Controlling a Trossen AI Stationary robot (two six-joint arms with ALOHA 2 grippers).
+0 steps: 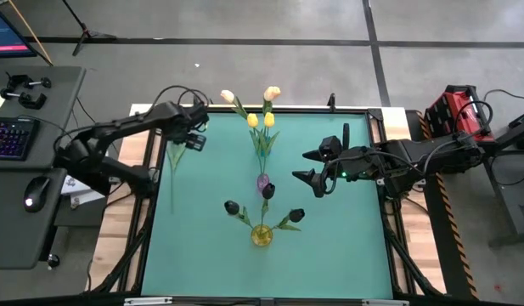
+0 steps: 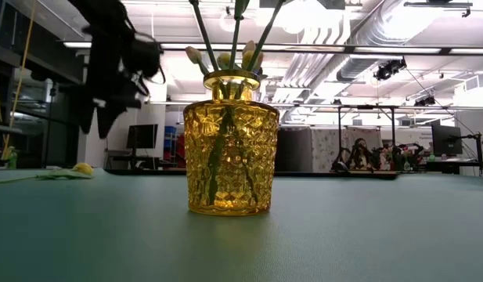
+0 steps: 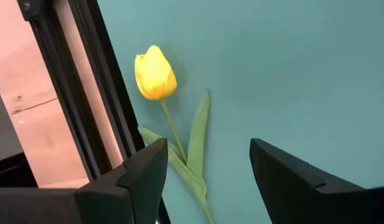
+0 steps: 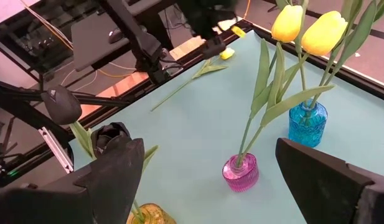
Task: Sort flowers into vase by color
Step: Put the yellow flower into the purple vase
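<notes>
A yellow tulip [image 3: 155, 73] lies flat on the green mat near the table's left edge [image 1: 172, 166], with its stem and leaves running back between my left fingers. My left gripper [image 3: 204, 180] hovers open just above it [image 1: 192, 136], touching nothing. My right gripper [image 1: 312, 170] is open in the air to the right of the vases [image 4: 204, 180]. An amber glass vase [image 2: 229, 160] holds dark purple tulips [image 1: 232, 206]. A small pink vase [image 4: 240, 172] holds yellow tulips and a blue vase [image 4: 308, 124] holds peach-cream ones. Peach-cream heads [image 1: 272, 92] show toward the far side.
The three vases stand in a line down the middle of the mat [image 1: 329, 246], with bare mat on either side. The black table frame [image 3: 98, 93] runs close beside the lying tulip. A desk with keyboard and mouse [image 1: 32, 191] stands left of the table.
</notes>
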